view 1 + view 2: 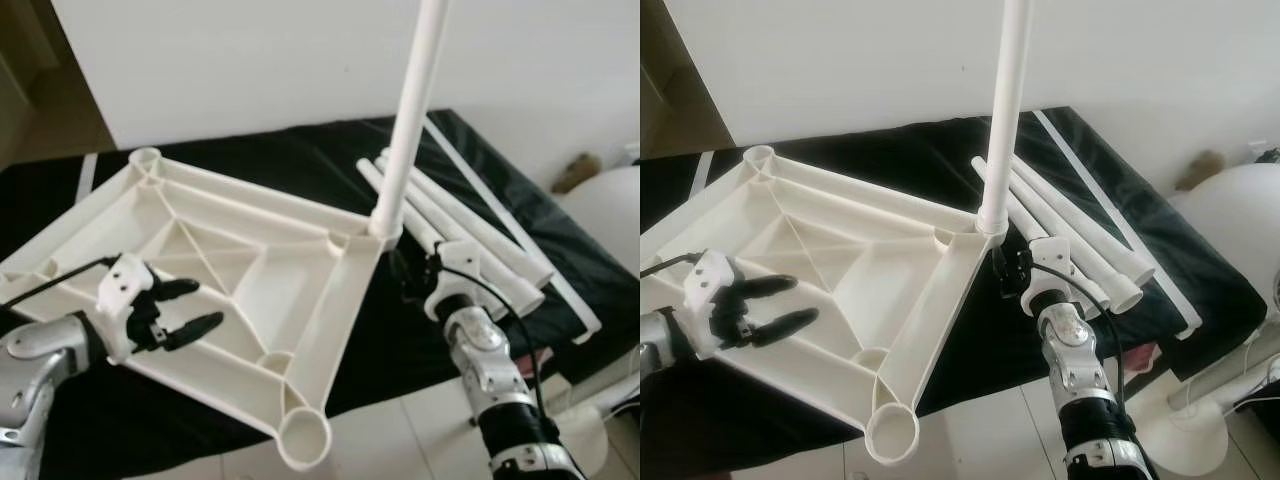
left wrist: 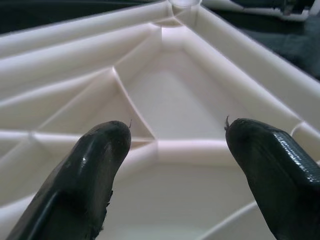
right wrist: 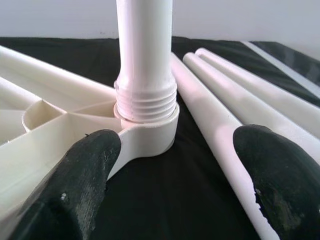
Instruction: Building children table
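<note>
The white plastic tabletop (image 1: 250, 260) lies upside down on a black cloth (image 1: 270, 150), its ribs facing up. One white leg (image 1: 415, 100) stands upright in the far right corner socket (image 3: 150, 130), and the leg's threads show just above the socket rim. Several loose white legs (image 1: 470, 235) lie on the cloth to the right. My left gripper (image 1: 205, 303) hovers open over the ribbed underside near the left edge, holding nothing. My right gripper (image 1: 1012, 272) is open just in front of the socket, its fingers (image 3: 85, 175) either side of it and apart from it.
An empty corner socket (image 1: 303, 437) overhangs the cloth's front edge above the tiled floor (image 1: 400, 440). A thin white strip (image 1: 520, 225) runs along the cloth's right side. A white rounded object (image 1: 1230, 210) stands at the right. A white wall (image 1: 250, 60) is behind.
</note>
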You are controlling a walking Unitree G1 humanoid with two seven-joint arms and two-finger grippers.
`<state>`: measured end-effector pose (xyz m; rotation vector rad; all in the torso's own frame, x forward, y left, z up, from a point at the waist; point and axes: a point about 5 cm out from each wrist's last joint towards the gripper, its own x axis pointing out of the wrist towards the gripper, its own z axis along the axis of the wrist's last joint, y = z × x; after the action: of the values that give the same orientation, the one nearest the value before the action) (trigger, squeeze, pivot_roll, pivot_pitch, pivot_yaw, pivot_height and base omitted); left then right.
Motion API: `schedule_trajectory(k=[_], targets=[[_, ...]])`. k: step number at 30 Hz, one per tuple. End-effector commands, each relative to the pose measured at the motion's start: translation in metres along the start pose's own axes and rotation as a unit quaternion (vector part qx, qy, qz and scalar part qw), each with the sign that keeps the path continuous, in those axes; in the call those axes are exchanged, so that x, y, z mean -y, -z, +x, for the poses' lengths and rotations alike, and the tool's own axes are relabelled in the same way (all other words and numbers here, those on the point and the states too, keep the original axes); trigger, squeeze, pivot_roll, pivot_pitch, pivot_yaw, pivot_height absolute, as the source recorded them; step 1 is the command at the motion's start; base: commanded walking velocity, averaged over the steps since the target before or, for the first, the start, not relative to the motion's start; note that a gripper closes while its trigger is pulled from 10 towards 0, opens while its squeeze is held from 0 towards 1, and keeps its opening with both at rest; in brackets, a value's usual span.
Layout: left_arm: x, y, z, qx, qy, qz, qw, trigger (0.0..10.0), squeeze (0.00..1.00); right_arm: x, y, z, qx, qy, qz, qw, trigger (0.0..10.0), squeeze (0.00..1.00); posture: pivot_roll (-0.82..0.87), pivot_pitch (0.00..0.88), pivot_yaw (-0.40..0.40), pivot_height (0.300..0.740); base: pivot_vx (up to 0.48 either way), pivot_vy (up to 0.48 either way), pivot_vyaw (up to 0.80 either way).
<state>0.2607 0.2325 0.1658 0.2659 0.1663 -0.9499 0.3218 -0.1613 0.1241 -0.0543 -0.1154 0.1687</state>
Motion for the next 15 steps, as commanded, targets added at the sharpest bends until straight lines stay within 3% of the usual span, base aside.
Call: schedule_trajectory(k=[1,2,4,11,15], targets=[[0.017,0.011,-0.002,-0.042,0.085,-0.005,0.995,10.0,0.0,0.004,0.001,-0.005,-0.004,0.002,0.006,1.0,10.0,0.0,0.02,0.06,0.002,0.74,0.0,0.0,0.0],[0.017,0.011,-0.002,-0.042,0.085,-0.005,0.995,10.0,0.0,0.004,0.001,-0.005,-0.004,0.002,0.006,1.0,10.0,0.0,0.02,0.06,0.002,0.74,0.0,0.0,0.0],[0.027,0.025,-0.003,-0.092,0.1,0.003,0.991,10.0,0.0,0.006,0.0,-0.006,-0.004,0.003,0.006,1.0,10.0,0.0,0.02,0.057,-0.004,0.74,0.0,0.0,0.0],[0.028,0.035,-0.006,-0.135,0.097,0.015,0.986,10.0,0.0,0.006,-0.002,-0.005,-0.004,0.0,0.005,1.0,10.0,0.0,0.03,0.052,-0.012,0.74,0.0,0.0,0.0],[0.022,0.038,-0.003,-0.158,0.072,0.045,0.984,10.0,0.0,0.006,-0.005,-0.002,-0.002,-0.005,0.002,1.0,10.0,0.0,0.03,0.045,-0.015,0.74,0.0,0.0,0.0]])
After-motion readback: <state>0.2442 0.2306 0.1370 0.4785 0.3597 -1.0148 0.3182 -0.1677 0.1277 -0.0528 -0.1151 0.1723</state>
